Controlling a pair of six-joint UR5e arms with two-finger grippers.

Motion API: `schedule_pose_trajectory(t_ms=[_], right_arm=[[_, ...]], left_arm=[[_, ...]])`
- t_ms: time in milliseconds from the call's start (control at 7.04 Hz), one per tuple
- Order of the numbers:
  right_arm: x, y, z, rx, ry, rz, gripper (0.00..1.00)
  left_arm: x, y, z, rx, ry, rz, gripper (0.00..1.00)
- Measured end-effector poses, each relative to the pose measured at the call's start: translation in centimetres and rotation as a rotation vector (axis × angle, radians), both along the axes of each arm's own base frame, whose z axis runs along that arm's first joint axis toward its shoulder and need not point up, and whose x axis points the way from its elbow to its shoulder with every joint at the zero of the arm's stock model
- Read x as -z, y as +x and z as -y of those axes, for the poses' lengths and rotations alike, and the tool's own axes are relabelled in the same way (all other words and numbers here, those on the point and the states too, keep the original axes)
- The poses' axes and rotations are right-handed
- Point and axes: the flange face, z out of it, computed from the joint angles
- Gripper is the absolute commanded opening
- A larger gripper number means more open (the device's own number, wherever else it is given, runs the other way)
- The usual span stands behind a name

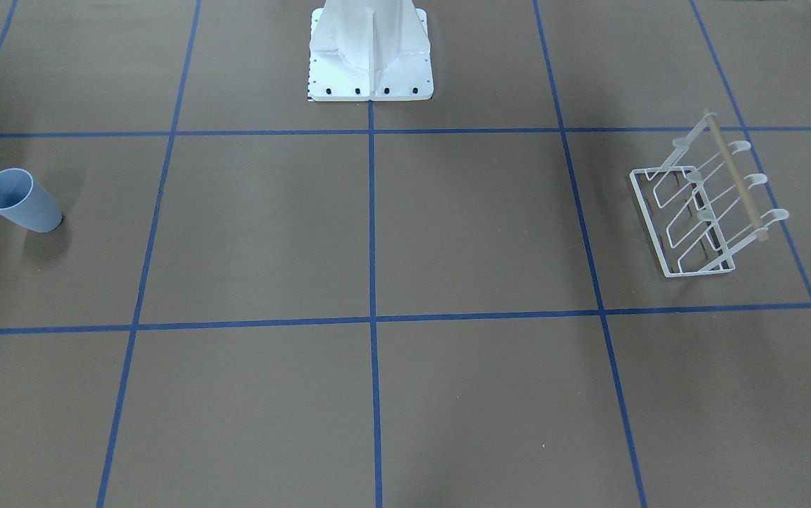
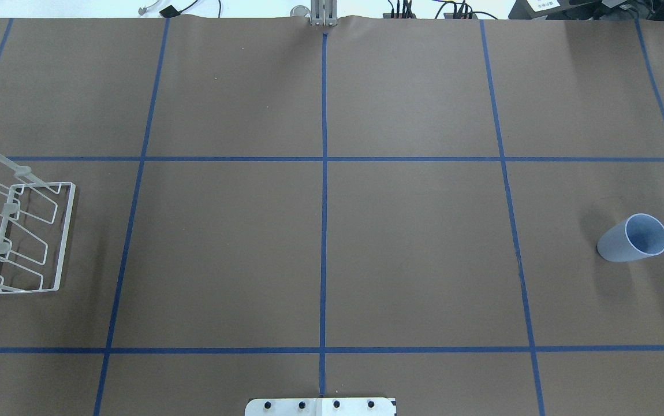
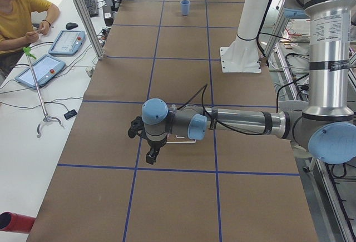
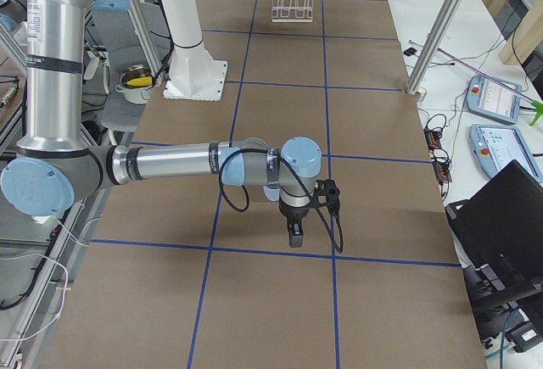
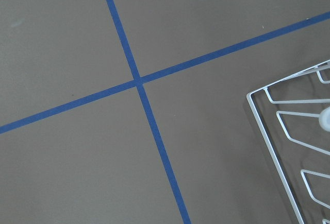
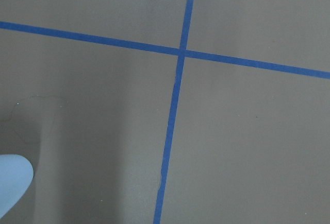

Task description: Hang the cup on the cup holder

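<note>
Finds the cup (image 2: 632, 238) upright, mouth up, at the right end of the worktop (image 2: 332, 254), well apart from the cup holder (image 2: 20, 237) at the left end. Catches only its pale blue edge in the lower left corner of the right wrist view, so near the right gripper (image 4: 294, 232) hanging above the worktop. Places the left gripper (image 3: 153, 153) above the worktop by the rack. Cannot tell how wide either gripper stands.

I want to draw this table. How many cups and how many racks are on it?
cup: 1
rack: 1
Total: 2
</note>
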Motion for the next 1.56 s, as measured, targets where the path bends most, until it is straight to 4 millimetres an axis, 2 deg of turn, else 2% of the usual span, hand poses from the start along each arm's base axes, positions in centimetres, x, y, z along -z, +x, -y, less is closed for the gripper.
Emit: schedule_pose_trajectory(t_ms=[568,710,994,1136,1420,1562], right_arm=[[1.0,-0.2,0.8,0.004,0.022,0.001,1.0],[2.3,-0.3,2.0,0.003,0.052,0.004,1.0],[6.5,-0.5,5.2,0.005,0.147,0.014,1.0],[7.8,-0.7,6.2,0.006,0.19,0.03,1.0],[9.4,-1.7,6.7,0.027,0.244,0.063,1.0],[10.3,-3.8,6.8,0.066,0.287,0.08,1.0]], left_arm=[[1.3,0.0,0.2,-0.003,0.03,-0.001,0.99],[1.8,0.0,0.5,0.0,0.038,-0.002,0.99],[3.5,-0.1,1.8,0.006,0.072,-0.004,0.99],[4.0,-0.5,2.0,0.014,0.081,-0.005,0.99],[5.1,-1.4,2.3,0.035,0.108,-0.008,0.99],[6.0,-1.6,2.3,0.039,0.138,-0.01,0.99]])
